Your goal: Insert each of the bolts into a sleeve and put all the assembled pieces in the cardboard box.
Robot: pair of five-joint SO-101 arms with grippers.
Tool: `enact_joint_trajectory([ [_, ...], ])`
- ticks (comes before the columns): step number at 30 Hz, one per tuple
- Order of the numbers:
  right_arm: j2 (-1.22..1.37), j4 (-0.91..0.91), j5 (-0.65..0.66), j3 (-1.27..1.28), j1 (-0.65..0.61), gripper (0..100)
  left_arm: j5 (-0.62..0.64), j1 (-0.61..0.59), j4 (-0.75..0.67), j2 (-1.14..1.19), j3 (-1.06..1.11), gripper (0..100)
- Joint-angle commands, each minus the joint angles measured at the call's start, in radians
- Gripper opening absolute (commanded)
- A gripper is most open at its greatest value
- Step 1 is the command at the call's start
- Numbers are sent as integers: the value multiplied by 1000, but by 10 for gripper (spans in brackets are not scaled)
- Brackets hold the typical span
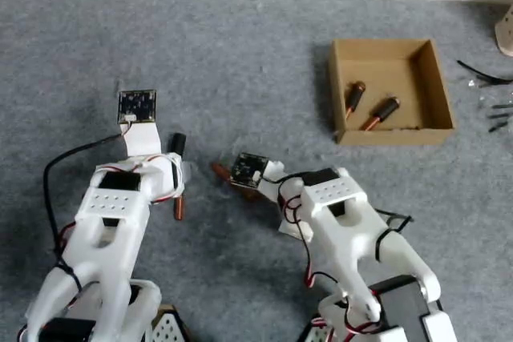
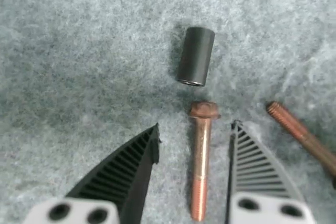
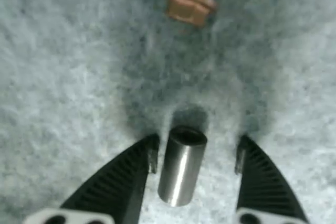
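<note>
Well left of the box [image 1: 393, 135], the left gripper [image 2: 196, 126] stands open astride a bolt [image 2: 202, 161], a black sleeve [image 2: 196, 56] just past its head. Nearer the box, the right gripper [image 3: 197, 140] gapes around a second sleeve [image 3: 181, 174], another bolt [image 3: 190, 1] ahead. Two assembled pieces [image 1: 353, 98] lie inside the box.

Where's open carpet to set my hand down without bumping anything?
Bare grey carpet stretches from the left gripper to the cardboard box and along the far side. Crowded between it and the right gripper, among bolts and sleeves, and by the cables.
</note>
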Motion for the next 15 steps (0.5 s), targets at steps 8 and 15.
enact_joint_trajectory([
  [8,18,19,-87,7,16,0,-15,-12,-20,-33,-7,207],
  [15,15,19,-169,1,10,5,-9,-56,-20,-33,-10,207],
])
